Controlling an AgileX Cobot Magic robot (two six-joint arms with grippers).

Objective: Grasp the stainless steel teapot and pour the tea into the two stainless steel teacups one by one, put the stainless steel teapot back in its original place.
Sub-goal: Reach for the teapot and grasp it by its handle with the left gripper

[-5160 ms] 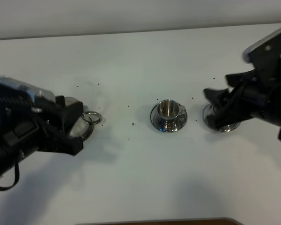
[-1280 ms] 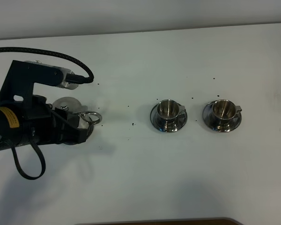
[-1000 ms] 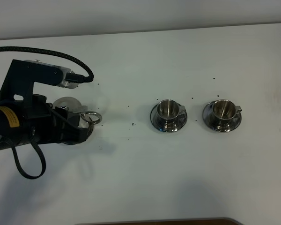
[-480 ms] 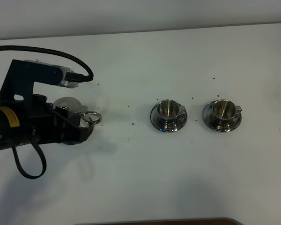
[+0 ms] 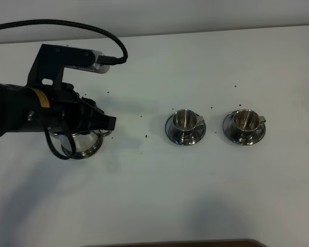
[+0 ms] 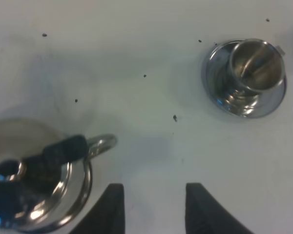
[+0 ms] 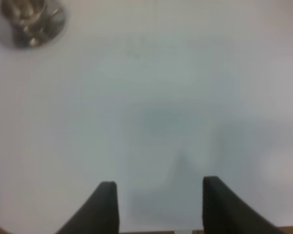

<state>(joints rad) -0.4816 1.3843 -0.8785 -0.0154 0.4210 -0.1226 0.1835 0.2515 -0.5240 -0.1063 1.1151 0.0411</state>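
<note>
Hovering left gripper (image 6: 154,195), jaws partly open and empty, just beside teapot (image 6: 53,200) at table (image 5: 195,195) 9 o'clock. Best: straddle its 3 o'clock handle loop (image 6: 101,144) squarely, clamp firmly, lift level. Right gripper (image 7: 158,190) parted, empty.

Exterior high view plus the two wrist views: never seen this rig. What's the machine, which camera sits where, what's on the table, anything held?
It is a robot with two arms, each ending in a two-fingered pincer. The exterior high view looks down on the white table from a camera mounted off the arms; only the black left arm shows there. Each wrist view comes from a camera riding on one arm and looking past that arm's own pincer.

On the table are a shiny rounded steel teapot with a knobbed lid, mostly hidden under the left arm in the high view, and two small shiny steel cups on round saucers side by side. A few small dark specks lie scattered about.

The left pincer hangs open beside the teapot, holding nothing. The right pincer is open over bare table, also empty.
</note>
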